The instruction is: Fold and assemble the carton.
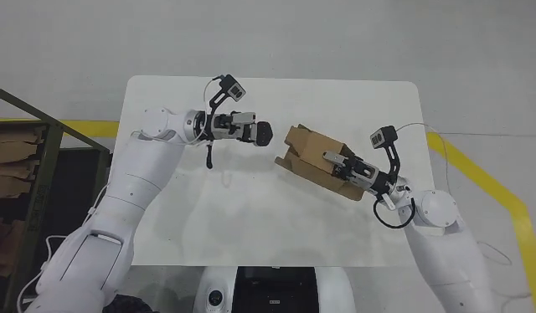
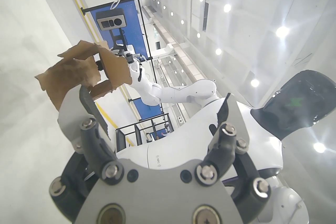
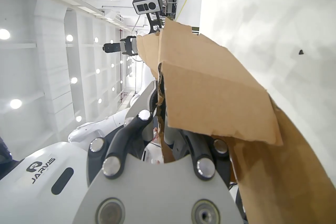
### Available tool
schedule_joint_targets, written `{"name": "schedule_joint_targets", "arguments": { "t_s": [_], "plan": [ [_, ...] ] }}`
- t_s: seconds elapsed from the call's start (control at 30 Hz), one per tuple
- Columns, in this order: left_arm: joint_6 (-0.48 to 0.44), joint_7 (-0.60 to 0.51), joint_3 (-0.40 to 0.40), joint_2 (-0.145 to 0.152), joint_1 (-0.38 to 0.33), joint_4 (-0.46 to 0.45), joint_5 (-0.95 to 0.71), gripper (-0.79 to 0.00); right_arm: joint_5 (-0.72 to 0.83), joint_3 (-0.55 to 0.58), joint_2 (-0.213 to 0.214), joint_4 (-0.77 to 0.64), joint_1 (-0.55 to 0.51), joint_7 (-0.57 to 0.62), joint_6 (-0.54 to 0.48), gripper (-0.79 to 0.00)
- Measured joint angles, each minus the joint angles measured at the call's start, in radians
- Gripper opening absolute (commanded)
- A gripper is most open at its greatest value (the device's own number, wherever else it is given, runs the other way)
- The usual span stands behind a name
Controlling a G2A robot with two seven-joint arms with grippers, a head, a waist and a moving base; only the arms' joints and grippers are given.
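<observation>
Inside right pincer (image 3: 160, 103), ragged edge of carton (image 3: 215, 93)

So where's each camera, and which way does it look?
Top: overhead, looking down at the table; left gripper and right gripper show.
Left wrist: on that wrist, looking past the open left gripper toward the carton.
Right wrist: on that wrist, looking along the right gripper, shut on the carton.
All three share the carton.
</observation>
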Motion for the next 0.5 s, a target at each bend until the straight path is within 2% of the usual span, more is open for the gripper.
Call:
{"name": "schedule_joint_targets", "arguments": {
  "t_s": [0.5],
  "plan": [
    [0.007,-0.007,0.049,-0.021,-0.031,0.028,-0.017,0.0,-0.035,-0.07,-0.006,-0.003,0.009,-0.067,0.01,-0.785]
  ]
}}
